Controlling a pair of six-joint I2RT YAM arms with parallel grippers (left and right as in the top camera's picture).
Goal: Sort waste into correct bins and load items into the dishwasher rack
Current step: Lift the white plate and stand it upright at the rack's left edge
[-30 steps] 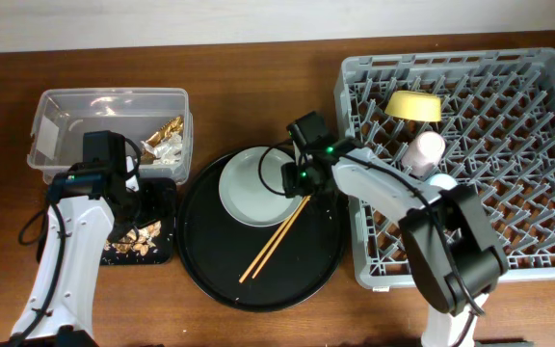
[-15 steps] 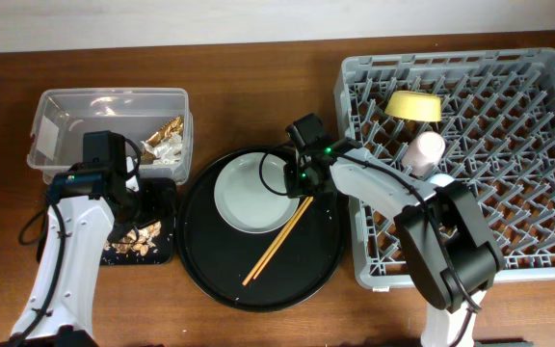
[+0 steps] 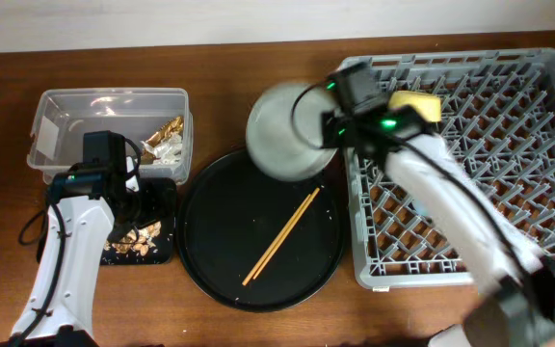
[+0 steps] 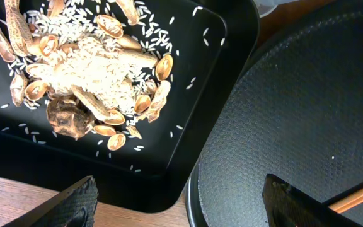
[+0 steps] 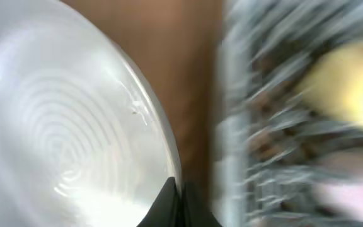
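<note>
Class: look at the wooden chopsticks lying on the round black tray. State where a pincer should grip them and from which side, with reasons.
Grip the chopsticks at mid-length, coming straight down from above, with the fingers closing across their thin width. They lie flat, side by side and diagonal on the round black tray, so a middle grip probably keeps both balanced.

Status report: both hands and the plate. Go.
Right hand shut on plate, airborne beside rack. Left hand open over scrap tray. Chopsticks on round tray. Yellow bowl near entry.
</note>
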